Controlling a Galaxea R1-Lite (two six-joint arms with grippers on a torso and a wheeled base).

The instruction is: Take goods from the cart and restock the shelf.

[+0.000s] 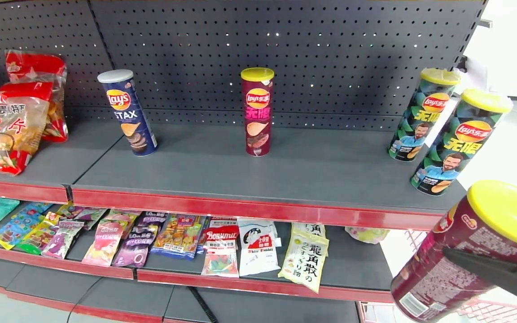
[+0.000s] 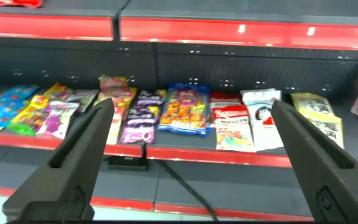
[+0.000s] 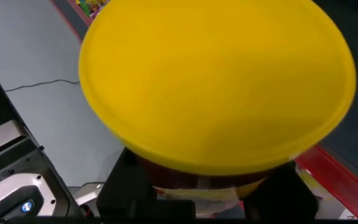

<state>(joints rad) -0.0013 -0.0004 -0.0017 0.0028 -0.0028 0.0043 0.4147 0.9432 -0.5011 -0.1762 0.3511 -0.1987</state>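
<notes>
maroon cylindrical crisp can with a yellow plastic lid, pinched about its body by the right gripper. it hangs tilted, below and in front of the right end of the grey upper shelf board, apart from the red front lip. left gripper, spread and carrying nothing, faces the lower shelf of flat sweet packets.

step in hand, as judged: carrying the can up to the upper shelf. good practice: raise the base fully above the red lip before moving inward, since a low approach would likely catch the edge and twist the can in the grip. bring the can upright before setting it down, as a tall narrow can tips easily. the matching maroon can with yellow lid suggests a sensible row, and the bare board to its right offers room. give a wide berth to the two green cans with yellow lids, which stand at the shelf's right end near the likely path and could be knocked over. release only once the base sits flat.
</notes>
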